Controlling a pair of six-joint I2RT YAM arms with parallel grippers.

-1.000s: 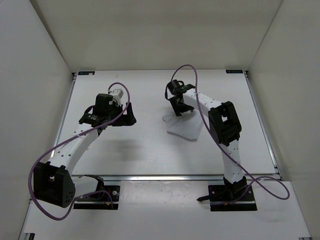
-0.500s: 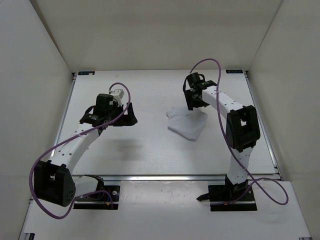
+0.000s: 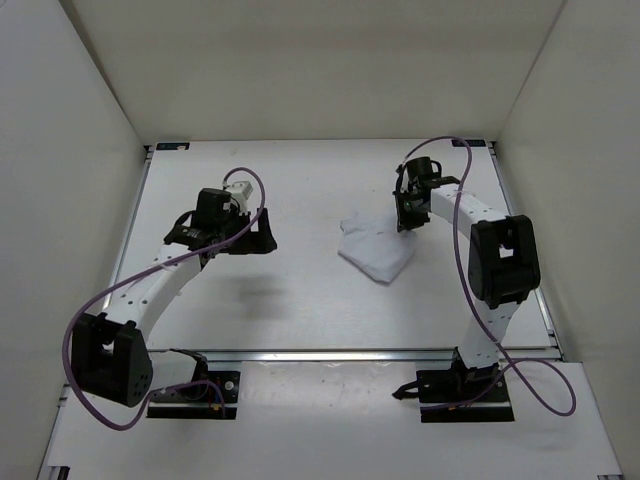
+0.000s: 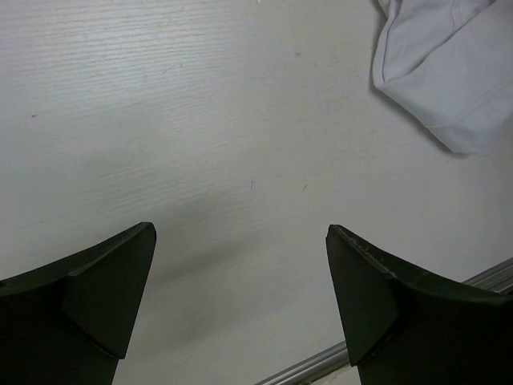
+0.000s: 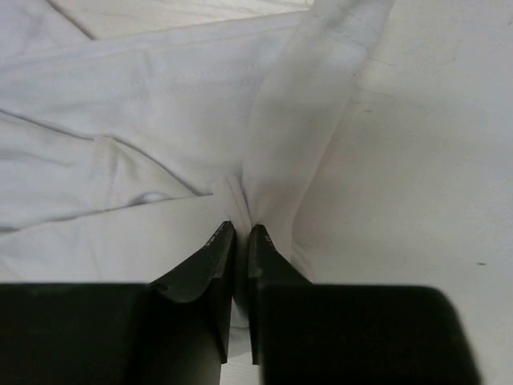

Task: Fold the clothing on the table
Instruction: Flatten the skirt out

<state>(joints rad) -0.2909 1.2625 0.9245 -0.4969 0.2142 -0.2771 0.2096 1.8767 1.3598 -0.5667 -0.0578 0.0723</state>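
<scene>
Item one: right gripper (image 5: pixel 240 231), jaws closed on a thin ridge of the clothing (image 5: pixel 136 152) at its far right edge. The clothing lies rumpled on the table (image 3: pixel 300 190), right of centre.

Item two: left gripper (image 4: pixel 239 237), jaws wide, holding nothing, over bare table well left of the cloth.

Risk, as we judge it: the pinch takes only a narrow pleat, so a lift may slip free or drag a single layer and bunch it.

Change: a second ago the right gripper stood wider open at the cloth's middle; it has since moved to the right edge.
</scene>
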